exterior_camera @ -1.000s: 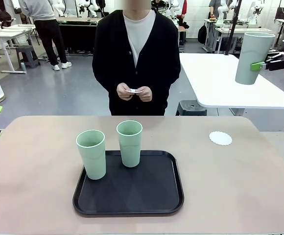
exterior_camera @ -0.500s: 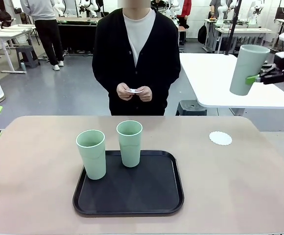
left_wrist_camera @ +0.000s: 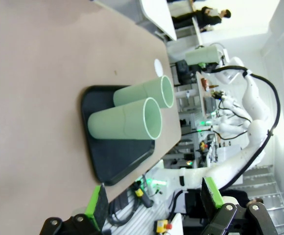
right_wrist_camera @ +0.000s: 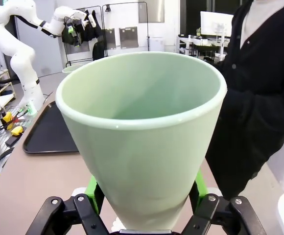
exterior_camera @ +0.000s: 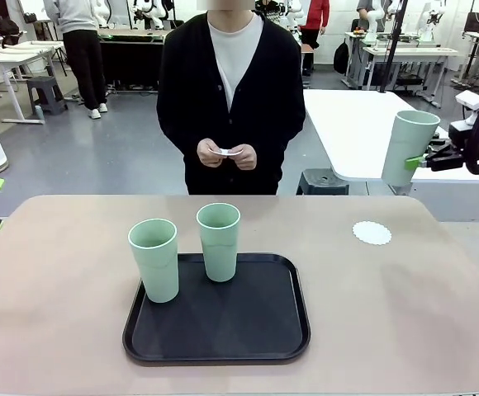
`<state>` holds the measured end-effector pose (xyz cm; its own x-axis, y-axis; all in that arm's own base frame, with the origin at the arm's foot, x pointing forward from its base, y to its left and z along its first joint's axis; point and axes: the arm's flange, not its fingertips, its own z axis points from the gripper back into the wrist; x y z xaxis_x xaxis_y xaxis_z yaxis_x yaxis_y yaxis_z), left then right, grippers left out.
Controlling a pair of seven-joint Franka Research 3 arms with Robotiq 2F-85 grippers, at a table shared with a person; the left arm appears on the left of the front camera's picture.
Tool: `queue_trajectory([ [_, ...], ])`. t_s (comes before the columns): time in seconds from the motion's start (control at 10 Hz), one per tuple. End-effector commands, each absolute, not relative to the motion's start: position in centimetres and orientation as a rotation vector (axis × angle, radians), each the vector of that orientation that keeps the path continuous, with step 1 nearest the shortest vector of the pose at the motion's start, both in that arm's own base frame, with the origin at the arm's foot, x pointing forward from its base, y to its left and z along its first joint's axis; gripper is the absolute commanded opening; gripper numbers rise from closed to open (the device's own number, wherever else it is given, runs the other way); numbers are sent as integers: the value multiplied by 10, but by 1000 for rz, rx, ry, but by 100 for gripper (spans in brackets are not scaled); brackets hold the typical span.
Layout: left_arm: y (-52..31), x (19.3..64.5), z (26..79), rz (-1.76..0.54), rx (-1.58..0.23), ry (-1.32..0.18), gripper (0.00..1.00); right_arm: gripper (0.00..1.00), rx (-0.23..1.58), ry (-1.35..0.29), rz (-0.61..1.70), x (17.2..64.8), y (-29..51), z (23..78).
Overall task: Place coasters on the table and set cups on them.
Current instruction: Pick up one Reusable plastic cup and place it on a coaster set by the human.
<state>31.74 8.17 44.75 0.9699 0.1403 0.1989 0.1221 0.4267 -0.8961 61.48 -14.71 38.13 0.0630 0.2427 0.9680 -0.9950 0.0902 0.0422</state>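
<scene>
A: Which step was in hand?

B: The carry of one cup. The right gripper (exterior_camera: 417, 162) was closed on a mint cup (exterior_camera: 406, 148), gripping low on its wall. The cup was upright in the air, off the far right corner of the table (exterior_camera: 58, 280). One coaster (exterior_camera: 372, 233) lay bare on the table below and inboard of it.

A: And the other arm?

B: The left gripper (left_wrist_camera: 154, 200) had its jaws wide apart with nothing between them. Two cups (exterior_camera: 219, 242) stood at the black tray (exterior_camera: 223, 330). The person's hands (exterior_camera: 227, 153) held something small and white, perhaps more coasters.

A: What did the next move call for?

B: By my judgement, swinging the cup in over the coaster, lowering it level and centring the base inside the scalloped edge. The thin paper might slide if nudged.
</scene>
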Motion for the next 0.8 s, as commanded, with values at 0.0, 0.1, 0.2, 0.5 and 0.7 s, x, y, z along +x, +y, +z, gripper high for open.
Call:
queue_trajectory([
  [0.0, 83, 317, 448, 10, -1143, -267, 100, 82, 999, -1006, 1236, 624, -145, 368],
  [0.1, 83, 317, 448, 10, -1143, -267, 100, 82, 1002, -990, 1237, 625, -145, 358],
  [0.2, 83, 317, 448, 10, -1143, -267, 100, 82, 1015, -965, 1236, 621, -142, 348],
  [0.5, 83, 317, 448, 10, -1143, -267, 100, 82, 1023, -901, 1248, 612, -139, 320],
  [0.7, 83, 317, 448, 10, -1143, -267, 100, 82, 1007, -886, 1240, 610, -136, 299],
])
